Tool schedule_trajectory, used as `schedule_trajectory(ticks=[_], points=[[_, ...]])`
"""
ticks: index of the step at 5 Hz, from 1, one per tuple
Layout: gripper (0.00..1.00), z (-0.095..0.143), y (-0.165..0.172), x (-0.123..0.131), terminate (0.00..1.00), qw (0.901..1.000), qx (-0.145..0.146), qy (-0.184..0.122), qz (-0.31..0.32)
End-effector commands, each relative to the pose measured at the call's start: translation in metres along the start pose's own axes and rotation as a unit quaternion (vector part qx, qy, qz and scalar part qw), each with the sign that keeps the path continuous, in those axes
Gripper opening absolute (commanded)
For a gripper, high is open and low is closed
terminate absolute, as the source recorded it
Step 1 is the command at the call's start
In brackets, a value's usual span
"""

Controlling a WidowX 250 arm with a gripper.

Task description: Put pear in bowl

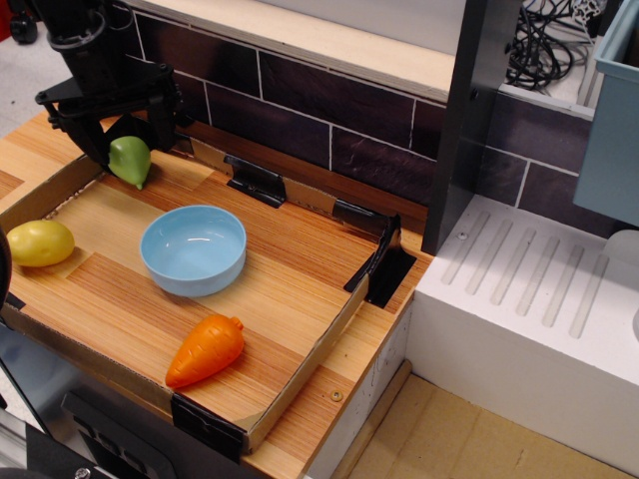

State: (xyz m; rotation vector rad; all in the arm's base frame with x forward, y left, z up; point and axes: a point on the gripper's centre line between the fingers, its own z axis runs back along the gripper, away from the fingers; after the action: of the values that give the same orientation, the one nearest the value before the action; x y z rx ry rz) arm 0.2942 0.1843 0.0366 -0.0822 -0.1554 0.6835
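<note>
Observation.image looks down from above at a wooden counter (300,259) ringed by low cardboard walls. At the far left corner, the black gripper (128,137) points straight down from a dark arm that enters at the top left edge. Its two fingers (163,120) are spread apart, one on each side of the pear (130,160). Whether either finger touches the fruit cannot be told from this angle; the pear does not look pinched.

The pear is light green, rounded, with its narrow end pointing down toward the viewer. It rests on the counter in the back left corner of the walled area, its top partly covered by the gripper.

Nearer the viewer and to the right, well apart from the pear, sits the light blue bowl (194,249), round, shallow and glossy, with nothing inside it.

A yellow fruit (40,242) lies at the left edge, near the cardboard wall. An orange carrot (206,350) lies at the front, tilted, its tip away from the bowl.

Behind the counter runs a wall of dark tiles (329,110).
</note>
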Motion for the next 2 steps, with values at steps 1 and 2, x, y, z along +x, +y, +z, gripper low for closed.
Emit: schedule_trajectory(ticks=[1,2], points=[[1.00,0.013,0.003,0.015,0.00,0.9996,0.008,-0.028,0.007],[1.00,0.002,0.001,0.019,0.00,0.9992,0.021,-0.031,0.012]])
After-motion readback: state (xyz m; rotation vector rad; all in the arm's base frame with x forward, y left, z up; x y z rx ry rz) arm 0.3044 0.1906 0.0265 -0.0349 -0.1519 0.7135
